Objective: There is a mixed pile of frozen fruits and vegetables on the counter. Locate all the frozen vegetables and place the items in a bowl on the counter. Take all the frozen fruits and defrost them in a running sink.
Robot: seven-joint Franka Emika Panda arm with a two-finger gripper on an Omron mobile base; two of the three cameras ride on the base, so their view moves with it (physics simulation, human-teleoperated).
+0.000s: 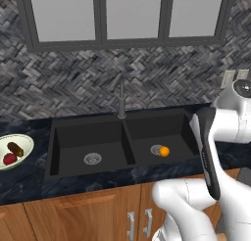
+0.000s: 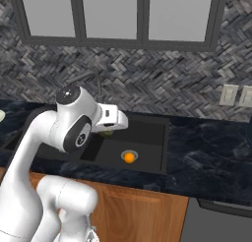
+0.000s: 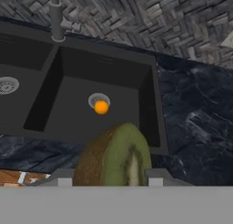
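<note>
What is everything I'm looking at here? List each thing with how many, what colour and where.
kiwi half: one, brown skin, green flesh, between the gripper's fingers above the counter's front edge
orange ball: one, bright orange, by the drain in the sink's right basin
bowl: one, pale greenish-white, on the counter left of the sink
red round item: one, red, in the bowl
dark oblong item: one, reddish-brown, in the bowl
sink: one, black, two basins
faucet: one, dark grey, behind the divider
counter: one, dark marbled stone
wall outlets: two, pale, right wall
gripper: one, closed on the kiwi half
</note>
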